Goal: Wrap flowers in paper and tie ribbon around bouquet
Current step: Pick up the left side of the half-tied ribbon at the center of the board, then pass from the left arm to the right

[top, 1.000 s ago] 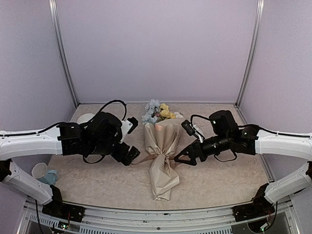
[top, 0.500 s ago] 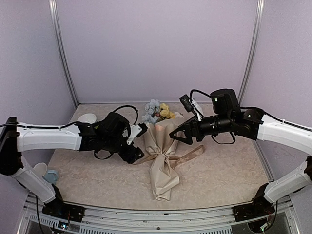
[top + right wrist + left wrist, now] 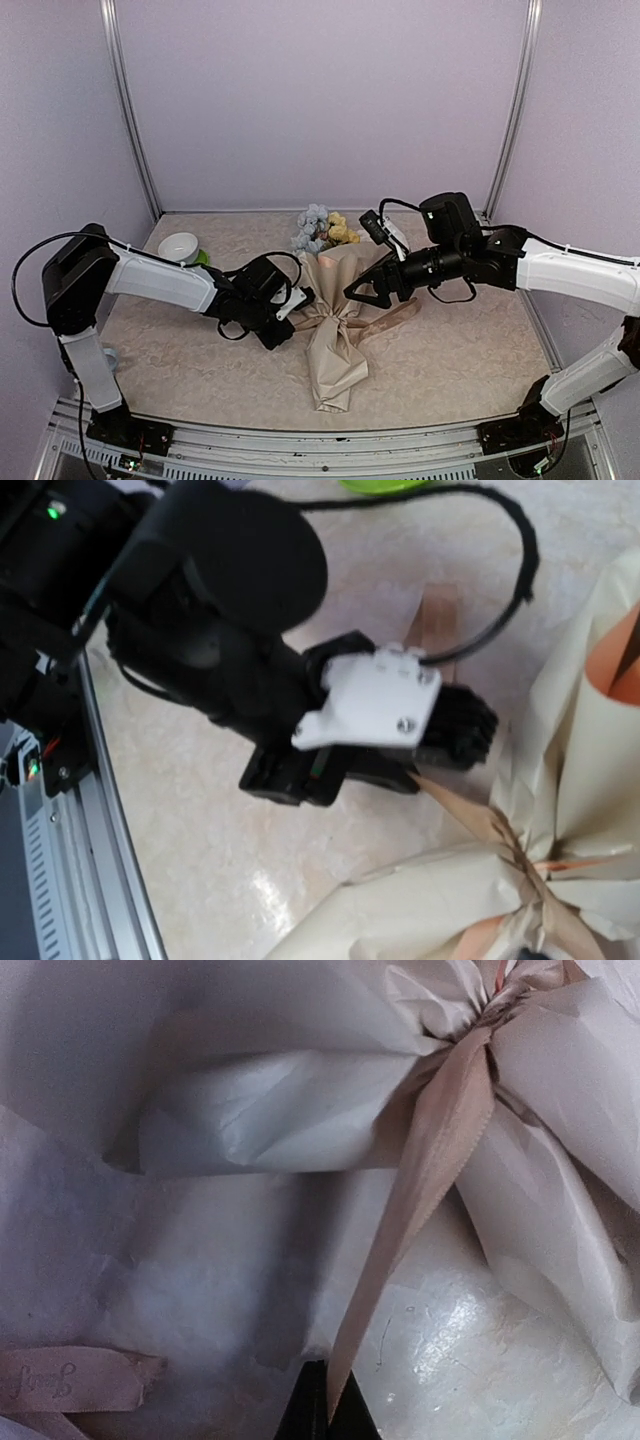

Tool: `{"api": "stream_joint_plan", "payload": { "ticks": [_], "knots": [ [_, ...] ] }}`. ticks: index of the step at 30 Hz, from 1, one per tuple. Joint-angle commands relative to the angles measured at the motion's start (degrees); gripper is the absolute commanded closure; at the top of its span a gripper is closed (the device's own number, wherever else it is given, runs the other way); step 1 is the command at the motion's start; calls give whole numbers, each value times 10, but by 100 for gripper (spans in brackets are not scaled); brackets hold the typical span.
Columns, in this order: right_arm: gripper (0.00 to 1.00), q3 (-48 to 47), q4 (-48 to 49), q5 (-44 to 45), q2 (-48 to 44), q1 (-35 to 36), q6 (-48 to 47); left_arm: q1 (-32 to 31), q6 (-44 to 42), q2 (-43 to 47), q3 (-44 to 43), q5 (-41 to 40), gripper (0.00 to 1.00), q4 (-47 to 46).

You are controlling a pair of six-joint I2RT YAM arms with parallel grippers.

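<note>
**Ops A:** Well, where do I find the bouquet (image 3: 330,285) right now?

**Ops B:** I have it lying flat in the middle of the table (image 3: 460,370), narrow end toward the arm bases. The flowers (image 3: 322,230) poke out of the far end, pale blue, pink and yellow. The paper (image 3: 338,372) is pinched in at about its middle, and the ribbon (image 3: 397,313) is tied there. One tail runs out to the right on the tabletop.

**Ops A:** And my left gripper (image 3: 292,322)?

**Ops B:** Down low, just left of that waist. On the left wrist view I see its fingertips (image 3: 308,1420) pressed together on the other tail of ribbon. That tail runs straight from them up to the gathered paper. Another bit of ribbon with script lettering lies at the bottom left of that view.

**Ops A:** Right gripper (image 3: 360,290)?

**Ops B:** Jaws spread, holding nothing. I see it hanging over the upper right of the cone. From above I can't tell whether it touches the paper. Its wrist camera looks down on the left gripper and the strand leading from it to the waist.

**Ops A:** Anything else out there?

**Ops B:** A white bowl (image 3: 179,245) at the far left of the table, well apart from the bouquet.
</note>
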State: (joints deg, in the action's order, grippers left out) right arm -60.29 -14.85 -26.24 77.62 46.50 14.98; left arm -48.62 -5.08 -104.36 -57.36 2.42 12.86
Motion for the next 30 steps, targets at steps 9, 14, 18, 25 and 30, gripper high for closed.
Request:
{"api": "stream_joint_plan", "payload": {
  "ticks": [9, 14, 18, 25, 30],
  "knots": [
    [21, 43, 112, -17, -12, 2, 8, 1, 69, 180, 28, 223, 100, -118],
    [31, 65, 189, -37, 27, 6, 31, -6, 124, 171, 44, 300, 100, -196],
    [42, 96, 241, -41, 35, 9, 42, -15, 137, 146, 43, 322, 100, -219],
    [49, 149, 266, -55, 8, 12, 48, -25, 178, 112, 34, 327, 99, -285],
    [45, 185, 255, -17, -6, 14, 59, -17, 214, 83, 38, 332, 99, -321]
  ]
}}
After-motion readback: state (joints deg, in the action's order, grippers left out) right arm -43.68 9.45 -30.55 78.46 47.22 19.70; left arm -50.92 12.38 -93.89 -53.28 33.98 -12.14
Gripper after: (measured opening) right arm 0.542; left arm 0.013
